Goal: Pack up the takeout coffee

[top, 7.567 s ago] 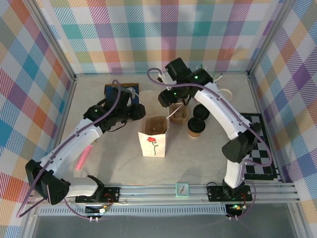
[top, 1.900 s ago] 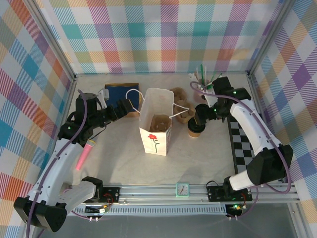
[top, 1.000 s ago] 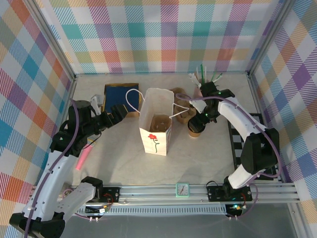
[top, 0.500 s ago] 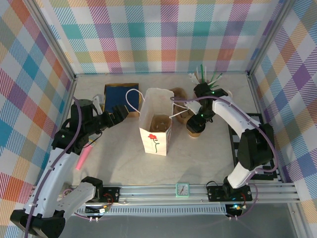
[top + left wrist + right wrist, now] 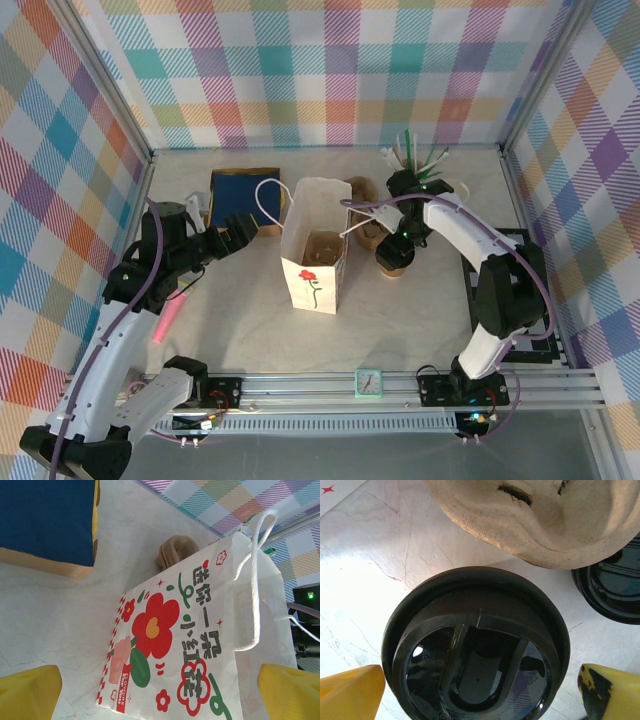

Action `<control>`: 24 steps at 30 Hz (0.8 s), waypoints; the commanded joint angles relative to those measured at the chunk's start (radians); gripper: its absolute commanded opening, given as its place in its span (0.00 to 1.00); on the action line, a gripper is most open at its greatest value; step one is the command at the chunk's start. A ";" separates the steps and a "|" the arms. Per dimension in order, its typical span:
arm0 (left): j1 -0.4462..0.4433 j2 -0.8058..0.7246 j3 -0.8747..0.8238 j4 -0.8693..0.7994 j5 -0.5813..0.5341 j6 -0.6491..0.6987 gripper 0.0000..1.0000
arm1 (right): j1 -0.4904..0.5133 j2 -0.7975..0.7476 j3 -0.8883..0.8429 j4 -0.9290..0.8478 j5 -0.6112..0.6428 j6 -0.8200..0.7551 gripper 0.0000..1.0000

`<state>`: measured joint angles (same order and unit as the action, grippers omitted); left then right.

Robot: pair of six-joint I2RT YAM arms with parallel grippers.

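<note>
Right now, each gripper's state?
Left gripper: open, empty, facing the white flowered paper bag.
Right gripper: open, fingers either side of the black-lidded brown paper cup.

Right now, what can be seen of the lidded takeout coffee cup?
The takeout coffee is a small brown paper cup capped by a round black plastic lid with a raised rim and recessed centre. It stands upright on the white table, right of the flowered bag. The right end effector hovers open above it, fingertips clear of both sides.
</note>
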<state>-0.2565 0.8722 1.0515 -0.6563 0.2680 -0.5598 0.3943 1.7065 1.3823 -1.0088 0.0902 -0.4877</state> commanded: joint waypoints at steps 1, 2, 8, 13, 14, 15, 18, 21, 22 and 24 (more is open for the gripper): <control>0.008 -0.025 0.013 -0.021 -0.009 0.015 1.00 | 0.011 0.007 0.009 0.012 -0.005 -0.015 0.99; 0.008 -0.026 0.012 -0.023 -0.011 0.015 1.00 | 0.012 0.008 0.005 0.016 -0.006 -0.015 0.99; 0.008 -0.039 0.008 -0.031 -0.016 0.014 1.00 | 0.012 0.015 -0.013 0.026 -0.006 -0.011 0.99; 0.008 -0.042 0.007 -0.031 -0.018 0.010 1.00 | 0.012 0.023 -0.017 0.021 -0.017 0.000 0.99; 0.008 -0.042 0.007 -0.031 -0.019 0.010 1.00 | 0.014 0.025 -0.016 0.019 -0.020 0.002 0.99; 0.008 -0.043 0.006 -0.031 -0.020 0.009 1.00 | 0.015 0.029 -0.018 0.018 -0.024 0.007 0.99; 0.008 -0.045 0.005 -0.032 -0.021 0.009 1.00 | 0.021 0.041 -0.028 0.016 -0.025 0.019 0.99; 0.008 -0.046 0.004 -0.032 -0.023 0.009 1.00 | 0.022 0.052 -0.039 0.020 -0.014 0.034 0.99; 0.008 -0.047 0.004 -0.031 -0.023 0.009 1.00 | 0.022 0.056 -0.042 0.022 -0.014 0.038 0.99; 0.008 -0.045 0.002 -0.030 -0.023 0.010 1.00 | 0.023 0.059 -0.052 0.028 -0.014 0.044 0.99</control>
<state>-0.2565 0.8410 1.0515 -0.6811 0.2489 -0.5598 0.4126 1.7489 1.3487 -0.9783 0.0864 -0.4675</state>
